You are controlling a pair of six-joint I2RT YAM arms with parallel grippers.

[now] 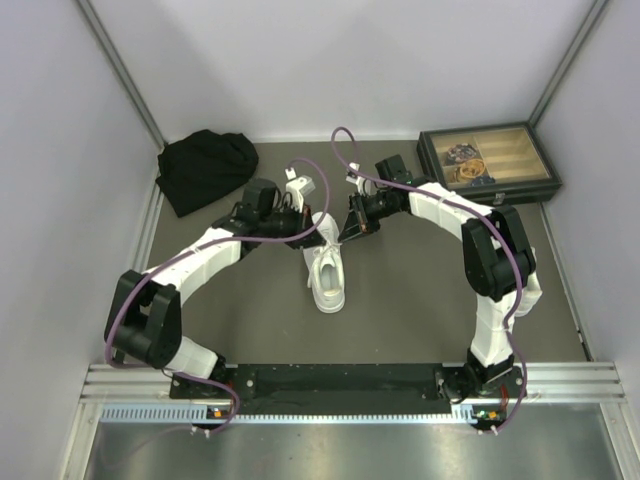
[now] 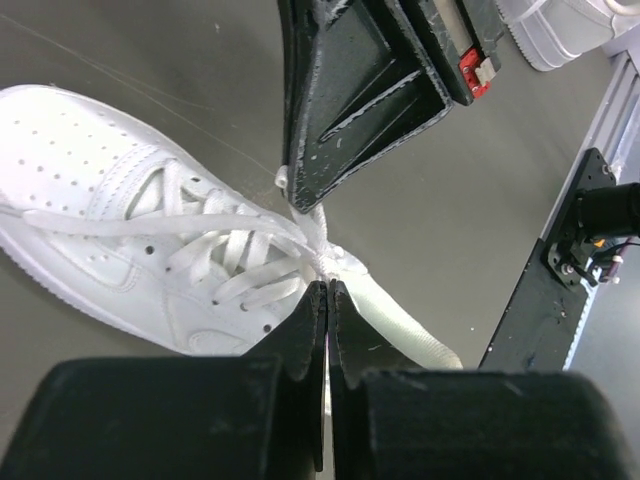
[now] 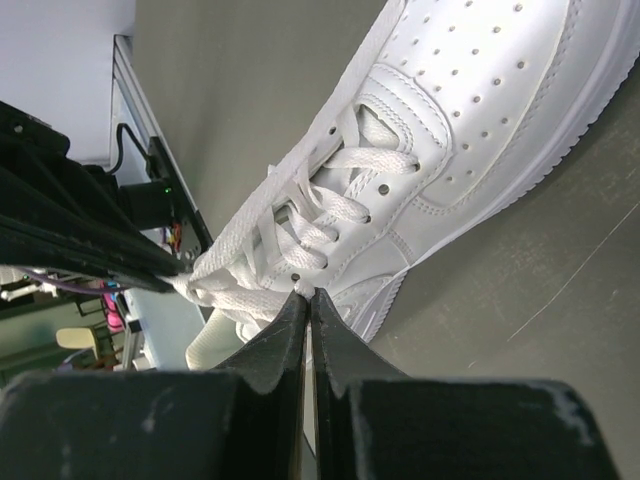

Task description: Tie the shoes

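Observation:
A white low-top sneaker [image 1: 328, 275] lies on the dark table between my two arms, toe toward the far edge. Its thin white laces [image 2: 230, 225] bunch into a crossing just above the tongue. My left gripper [image 2: 328, 287] is shut, pinching a strand of lace right at that crossing. From the opposite side, my right gripper [image 3: 307, 292] is shut on a small bit of lace [image 3: 300, 235] beside the eyelets of the sneaker [image 3: 470, 120]. The two gripper tips nearly meet over the shoe [image 2: 90, 180]. A second white shoe [image 1: 299, 186] lies behind the right arm, mostly hidden.
A black cloth bundle [image 1: 205, 168] sits at the back left. A dark box with a wooden tray [image 1: 488, 163] stands at the back right. Grey walls close the sides and back, and a metal rail [image 1: 340, 380] runs along the near edge.

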